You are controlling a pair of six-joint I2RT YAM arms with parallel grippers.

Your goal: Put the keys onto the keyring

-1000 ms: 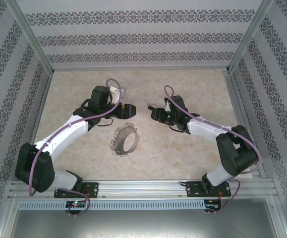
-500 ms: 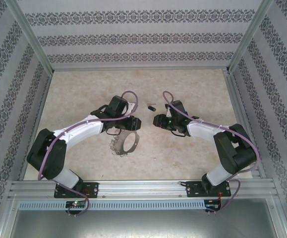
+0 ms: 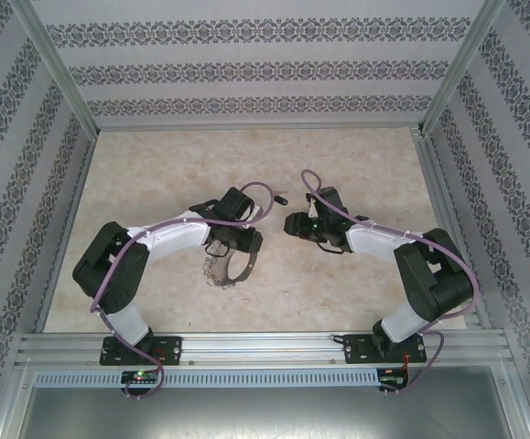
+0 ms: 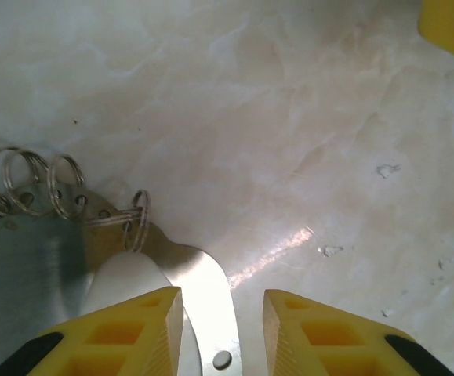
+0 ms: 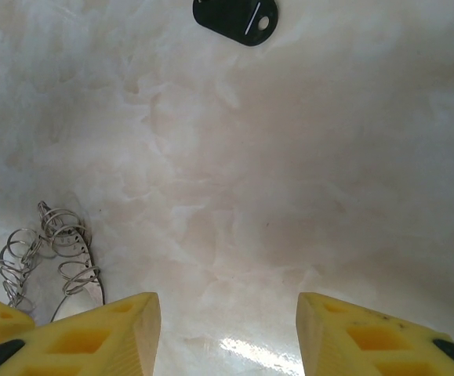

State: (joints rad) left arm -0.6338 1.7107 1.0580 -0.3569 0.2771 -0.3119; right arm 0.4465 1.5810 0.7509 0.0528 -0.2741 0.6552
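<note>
The keyring [image 3: 232,265], a wide silvery loop fringed with small rings, lies on the table in front of the left arm. My left gripper [image 3: 246,242] is down over its far rim. In the left wrist view the loop's flat band [image 4: 207,298] runs between the yellow fingers, close to the left one, with bare table showing before the right one, so the left gripper [image 4: 223,301] is open. The keys [image 3: 280,195], a tiny black-headed piece [image 5: 234,17], lie on the table beyond my right gripper [image 3: 292,224]. The right gripper [image 5: 228,305] is open with nothing between its fingers.
The marble-patterned tabletop [image 3: 155,174] is walled by patterned panels on three sides. The two grippers sit close together mid-table; a yellow finger of the right one [image 4: 450,23] shows in the left wrist view. Small rings of the loop [image 5: 54,251] show left of the right gripper.
My left arm has swung right and toward the near edge, coming down over the keyring's rim, and its jaws have narrowed. The right gripper has drawn back slightly from the key.
</note>
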